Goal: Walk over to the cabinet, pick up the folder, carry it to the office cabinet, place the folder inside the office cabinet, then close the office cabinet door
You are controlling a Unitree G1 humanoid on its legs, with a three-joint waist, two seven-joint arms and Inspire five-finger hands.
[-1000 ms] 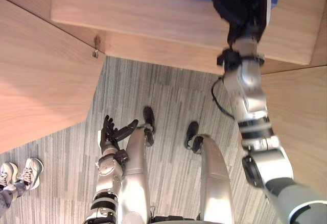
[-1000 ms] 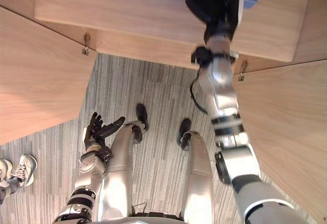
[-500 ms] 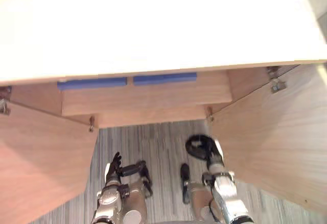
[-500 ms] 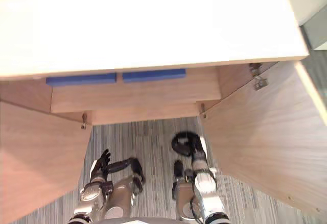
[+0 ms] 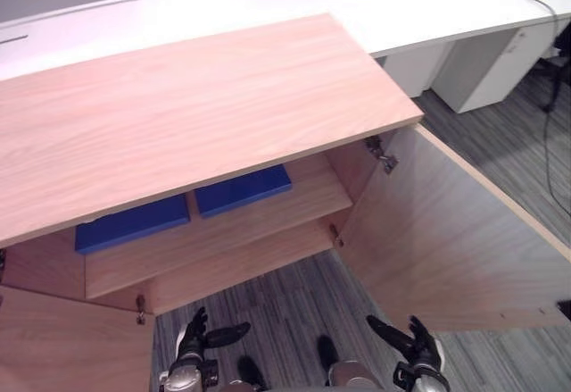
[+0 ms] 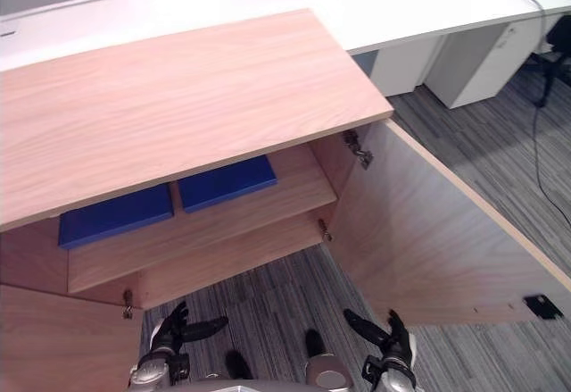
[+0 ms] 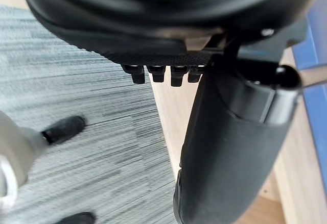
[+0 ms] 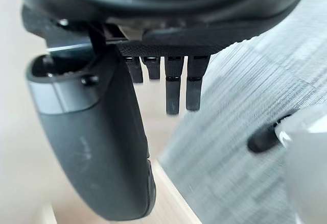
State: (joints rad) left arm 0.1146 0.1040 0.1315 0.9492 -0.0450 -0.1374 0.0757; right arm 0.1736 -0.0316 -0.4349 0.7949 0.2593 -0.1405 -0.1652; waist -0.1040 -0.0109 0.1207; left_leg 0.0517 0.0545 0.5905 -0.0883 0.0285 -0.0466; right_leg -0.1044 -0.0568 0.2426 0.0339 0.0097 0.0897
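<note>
With both doors hanging open, the cabinet (image 5: 196, 115) shows two blue folders (image 5: 243, 188) lying flat, side by side, on its upper shelf (image 5: 299, 213), so the placing looks done. Left hand (image 5: 192, 338) and right hand (image 5: 417, 349) hang low over the carpet (image 5: 285, 307), fingers loosely spread, nothing in either. What's left, by my read, is the closing: the right door (image 5: 446, 240) stands wide, and the left door (image 5: 71, 347) is out too.
</note>
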